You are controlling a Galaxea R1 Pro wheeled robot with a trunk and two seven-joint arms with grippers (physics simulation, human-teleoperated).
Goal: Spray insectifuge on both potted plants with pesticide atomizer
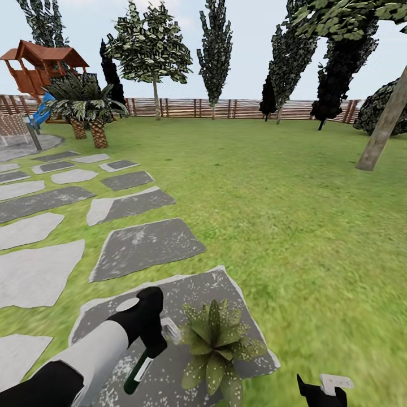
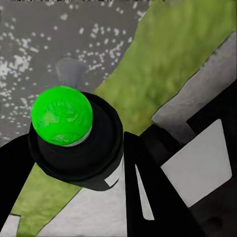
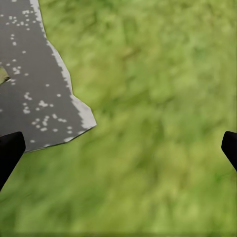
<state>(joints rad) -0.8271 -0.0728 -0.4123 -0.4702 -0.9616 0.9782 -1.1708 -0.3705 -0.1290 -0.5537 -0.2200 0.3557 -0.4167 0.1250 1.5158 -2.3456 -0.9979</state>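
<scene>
Left gripper (image 1: 151, 345), nearest item: clamped around the pesticide atomizer (image 1: 137, 370), bottle slanting down over a grey stone slab (image 1: 226, 294), green dot (image 2: 61, 115) uppermost in the left wrist view. Potted plant (image 1: 217, 346): one rosette on the same slab, just beside the atomizer. Right gripper (image 3: 118, 148): fingers spread wide, empty, above lawn (image 3: 158, 98) at the slab's edge.

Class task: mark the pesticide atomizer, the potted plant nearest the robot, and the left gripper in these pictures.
pesticide atomizer (image 1: 137, 372), head view, on its dark green body below the hand.
potted plant (image 1: 216, 342), head view, on the centre of its leaf rosette.
left gripper (image 1: 151, 346), head view, on the black fingers closed round the bottle.
</scene>
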